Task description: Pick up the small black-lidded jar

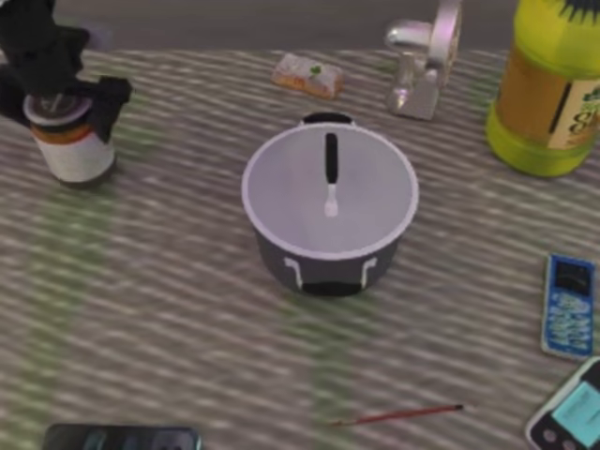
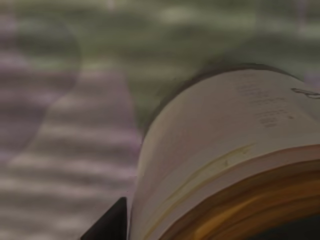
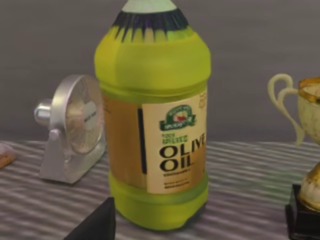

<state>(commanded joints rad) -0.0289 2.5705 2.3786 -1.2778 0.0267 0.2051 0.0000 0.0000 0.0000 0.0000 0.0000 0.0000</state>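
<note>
Top view, near to far: the pot (image 1: 329, 208) sits mid-table, well clear, while at the far left the left hand (image 1: 58, 84) straddles the jar (image 1: 70, 142) from above, apparently clamped around its lid for a lift, and the right hand, unseen, faces the oil bottle (image 3: 156, 115).

I read "OLIVE OIL" on the pale label of the yellow-green bottle (image 3: 152, 115); the jar's (image 2: 235, 155) label print is illegible.

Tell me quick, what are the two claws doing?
Left gripper: over the small black-lidded jar at table's far left; jaws cannot be told.
Right gripper: not in view.
</note>
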